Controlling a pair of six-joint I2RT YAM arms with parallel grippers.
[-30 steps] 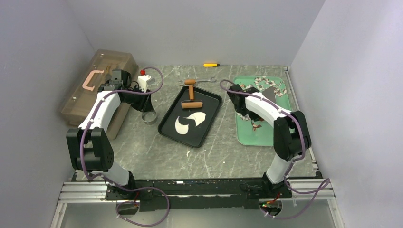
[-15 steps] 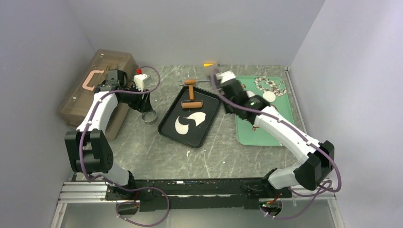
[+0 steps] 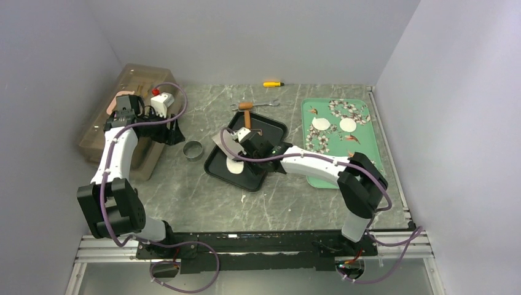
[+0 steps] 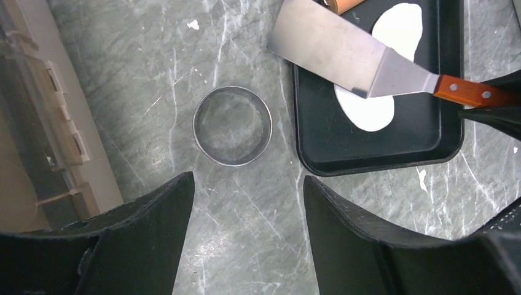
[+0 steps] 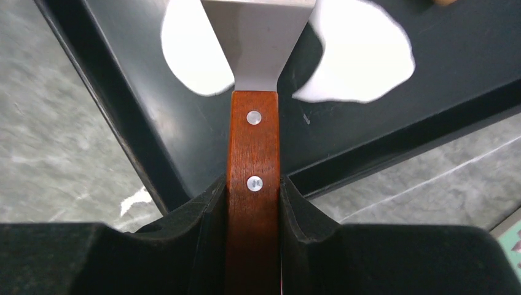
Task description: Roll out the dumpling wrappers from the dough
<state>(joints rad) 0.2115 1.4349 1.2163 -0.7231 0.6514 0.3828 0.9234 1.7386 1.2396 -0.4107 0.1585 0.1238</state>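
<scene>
Right wrist view: the right jaws were clamped on the wooden handle of the spatula, whose steel blade reached out over the black tray.
Dough: the dough lay flat and white on the tray floor, showing on both sides of the blade. The blade hid the middle, so I could not tell whether it was one sheet or two pieces.
Wrappers: the dumpling wrappers, two white rounds, sat at the far end of the green tray on the right, well apart from the black tray.
Left jaws: apart and empty, held over the surface near the ring cutter, which stood just left of the black tray.
Roller: the wooden roller lay at the far end of the black tray, untouched by either arm.
Risk, tearing: a blade edge brought down too steeply would probably dig into the soft sheet and not slide under it.
Risk, stretching: dough stuck to the tray floor would likely pull out of shape if lifted from one side only.
Risk, tray shift: nothing held the black tray, so a forward push of the blade could slide it across the surface.
Risk, grip: the jaws held the handle near its end, so a load on the blade might twist the spatula in them.
Risk, cutter: the blade tip hung past the tray's left rim, so a low sweep could knock the ring cutter.
</scene>
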